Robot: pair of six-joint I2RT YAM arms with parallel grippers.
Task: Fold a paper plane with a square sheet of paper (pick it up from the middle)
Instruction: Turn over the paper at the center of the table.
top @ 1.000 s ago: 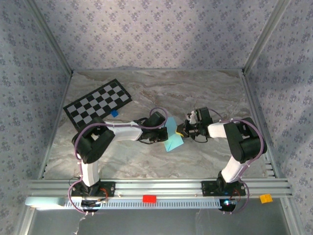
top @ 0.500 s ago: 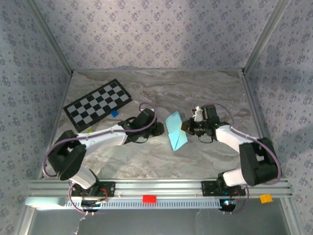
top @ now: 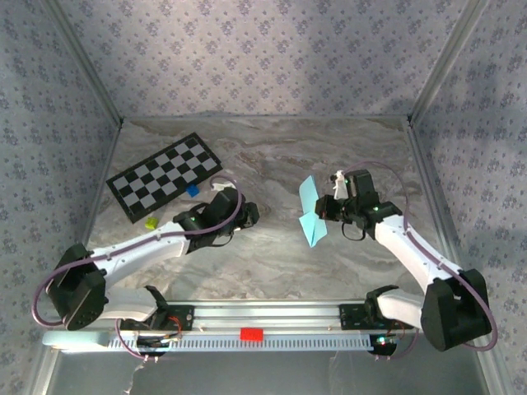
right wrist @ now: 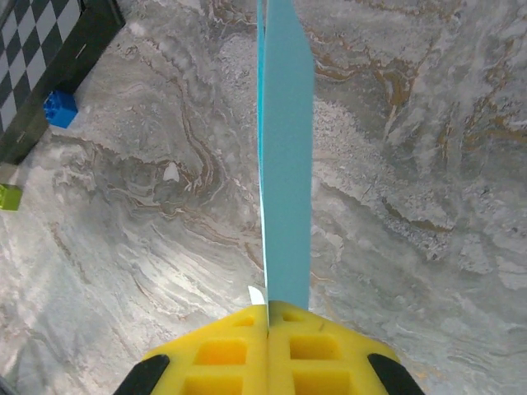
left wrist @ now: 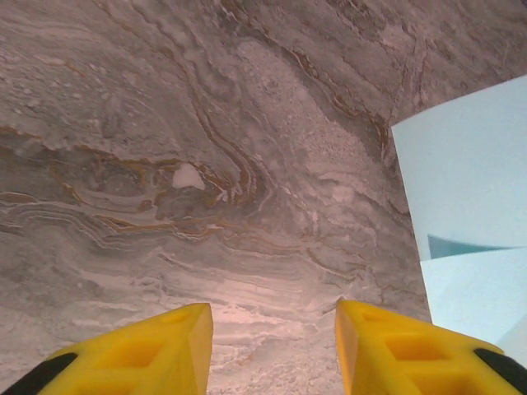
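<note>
Left gripper (left wrist: pixel 272 346) let go and backed toward the table (top: pixel 272 148) left edge (jaws apart, empty), leaving right gripper (right wrist: pixel 268 317) clamped on the folded paper (right wrist: pixel 286 164), carrying it alone.

Left wrist: blue paper (left wrist: pixel 473 206) cut by right edge, fold layers unclear. Right wrist: paper runs off top, its lower edge hidden between right gripper (right wrist: pixel 268 314) fingers; checkerboard card (right wrist: pixel 33 58) and green block (right wrist: pixel 7 197) cropped at left.
</note>
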